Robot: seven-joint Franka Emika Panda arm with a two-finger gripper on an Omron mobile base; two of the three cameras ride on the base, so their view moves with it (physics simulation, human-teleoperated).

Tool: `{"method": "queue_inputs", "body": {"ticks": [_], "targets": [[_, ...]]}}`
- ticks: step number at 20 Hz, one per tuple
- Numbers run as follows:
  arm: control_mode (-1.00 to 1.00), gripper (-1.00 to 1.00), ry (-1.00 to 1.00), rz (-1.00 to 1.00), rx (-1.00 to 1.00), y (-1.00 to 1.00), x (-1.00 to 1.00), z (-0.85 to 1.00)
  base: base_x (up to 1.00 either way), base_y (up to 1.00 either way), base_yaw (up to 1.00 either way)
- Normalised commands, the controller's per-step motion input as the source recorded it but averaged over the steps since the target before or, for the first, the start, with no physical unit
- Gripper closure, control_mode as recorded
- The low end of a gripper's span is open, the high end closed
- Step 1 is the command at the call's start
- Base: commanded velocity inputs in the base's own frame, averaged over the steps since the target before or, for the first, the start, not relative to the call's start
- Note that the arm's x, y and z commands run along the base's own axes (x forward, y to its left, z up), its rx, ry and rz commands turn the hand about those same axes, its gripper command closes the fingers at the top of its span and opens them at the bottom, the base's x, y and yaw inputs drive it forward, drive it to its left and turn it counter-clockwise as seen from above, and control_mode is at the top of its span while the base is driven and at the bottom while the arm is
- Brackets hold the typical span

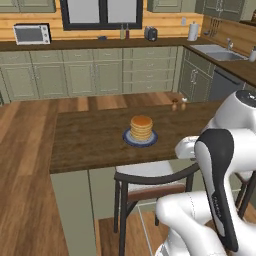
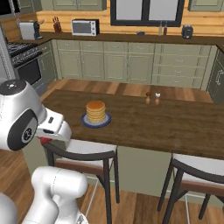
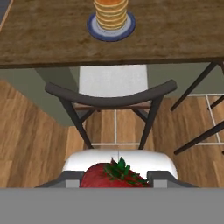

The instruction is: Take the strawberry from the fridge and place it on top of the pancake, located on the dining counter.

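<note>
claw [image 3: 114, 183]: closed on the strawberry, which sits pinched between the two tips at the bottom of the hand view; the jaws stand only as far apart as the berry is wide.
strawberry [image 3: 109, 176]: bright red with a green leafy cap showing uppermost in the hand view; held in the claw, off the table, over a bar stool. In the right base view a sliver of red [image 2: 45, 140] shows under the white hand.
pancake [image 1: 141, 128]: a golden stack on a small bluish plate [image 1: 127, 139], standing on the dark wood table near its near edge, towards its left end.
table [image 1: 85, 142]: the long dining counter; its near edge runs across the hand view between the claw and the stack.
bar stool [image 3: 111, 98]: dark curved backrest and pale seat, tucked under the near edge, directly below the line from claw to stack.
key relation: the pancake lies straight ahead of the claw and slightly higher, past the stool and just inside the near edge; it is nearly centred left to right in the hand view.
salt and pepper shakers [image 2: 152, 98]: near the far edge, well apart from the plate.
judged next move: carry the berry forward and up over the near edge until it hangs above the stack, then lower and release.
risk: the berry is roundish, so I'd expect it to roll off the top unless it is set down centred.
</note>
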Motion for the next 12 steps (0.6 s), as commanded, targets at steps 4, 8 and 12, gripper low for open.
{"method": "queue_inputs", "body": {"ticks": [4,8,12], "targets": [[-1.00,1.00,0.00,0.14,-0.07,0.11,0.58,0.27,0.00,0.00,0.00],[-1.00,1.00,0.00,0.14,-0.05,0.13,0.96,0.36,0.00,0.00,0.00],[-1.00,1.00,0.00,0.13,-0.02,0.05,1.00,0.04,0.00,0.00,0.00]]}}
